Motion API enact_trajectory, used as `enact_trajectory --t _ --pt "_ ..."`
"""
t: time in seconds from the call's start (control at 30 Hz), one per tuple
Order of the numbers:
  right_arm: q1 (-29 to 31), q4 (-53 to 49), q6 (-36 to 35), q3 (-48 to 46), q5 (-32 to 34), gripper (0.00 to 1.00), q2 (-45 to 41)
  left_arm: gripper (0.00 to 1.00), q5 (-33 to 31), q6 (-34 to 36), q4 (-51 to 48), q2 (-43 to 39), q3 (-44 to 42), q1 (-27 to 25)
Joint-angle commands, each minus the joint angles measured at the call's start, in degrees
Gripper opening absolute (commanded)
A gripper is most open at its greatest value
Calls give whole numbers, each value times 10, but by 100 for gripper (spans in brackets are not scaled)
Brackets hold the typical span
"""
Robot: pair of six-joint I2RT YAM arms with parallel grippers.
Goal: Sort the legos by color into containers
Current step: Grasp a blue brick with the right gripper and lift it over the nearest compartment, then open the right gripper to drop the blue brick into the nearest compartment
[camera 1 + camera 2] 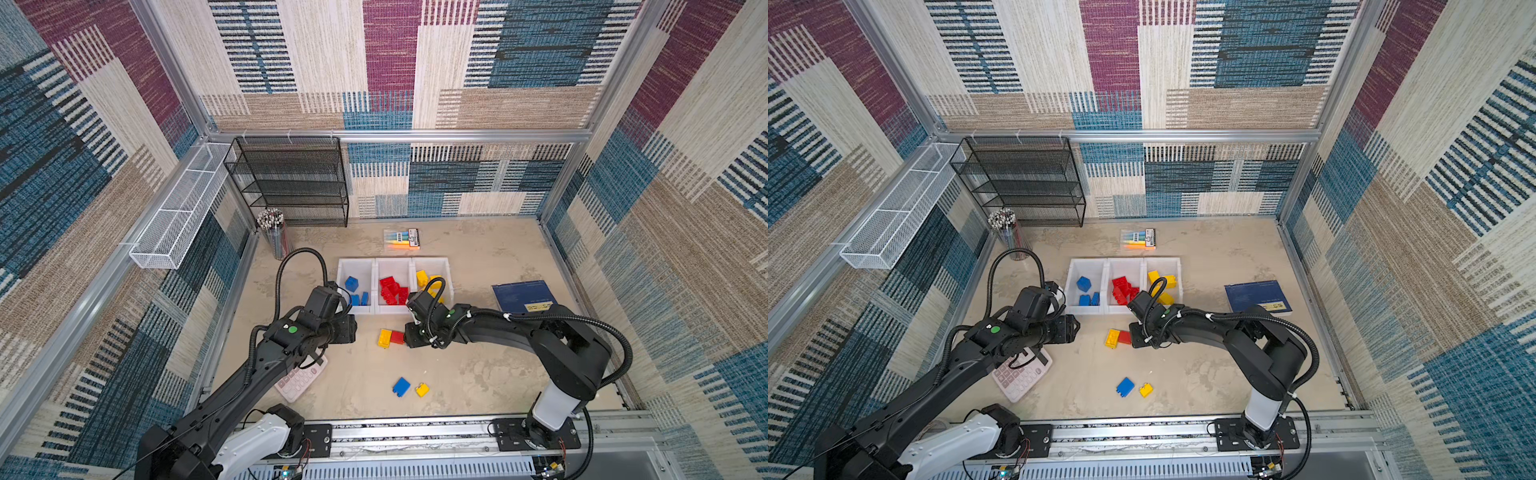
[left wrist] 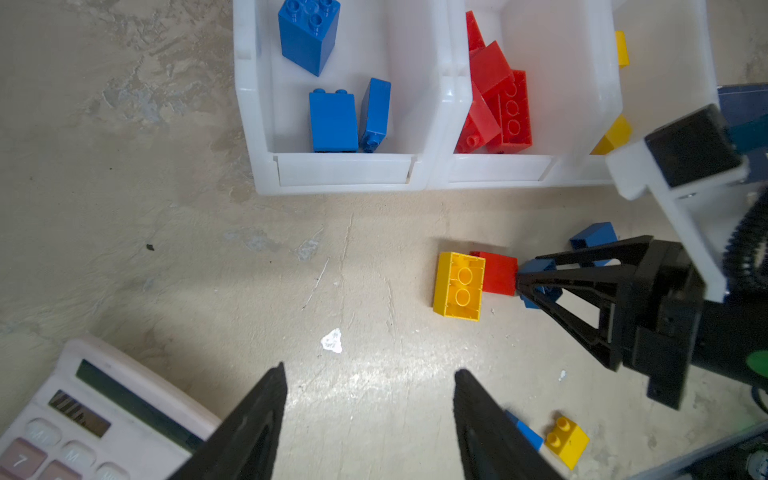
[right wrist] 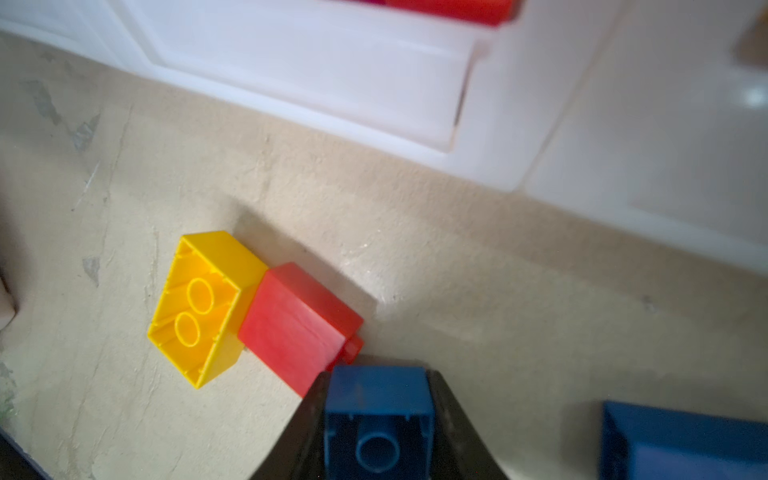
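Enclosure walls (image 1: 540,62) stand well apart from the work. The desk (image 1: 478,374) is level and scuffed. Among the containers (image 2: 436,183), the blue bin (image 2: 345,174) lies beyond the right claw (image 3: 376,386) and to its left, nearer the left claw (image 2: 370,374), which hangs half-spread and empty. The right claw is clamped on a small blue brick (image 3: 376,415), just beside a red brick (image 3: 299,328).

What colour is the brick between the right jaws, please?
Blue brick, clearest in the right wrist view.
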Motion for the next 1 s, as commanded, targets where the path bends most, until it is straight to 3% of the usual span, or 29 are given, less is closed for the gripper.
enact_trajectory --t 0.0,0.2,0.4,0.8,0.9,0.97 --pt "6 10 1 9 5 34 0 67 -14 -7 -10 -6 -2 1" --pt "12 -50 -23 73 38 32 -18 67 -24 -7 -26 -26 -7 1" --pt "13 -78 -90 215 56 31 14 67 -35 -20 -45 -73 -25 1" --pt "11 -147 -180 578 47 32 286 67 -28 -39 -64 -128 -59 1" --pt "12 -170 -177 629 50 40 326 67 -25 -39 -62 -130 -61 2" --pt "11 -173 -171 640 51 58 334 67 -23 -39 -61 -128 -62 1"
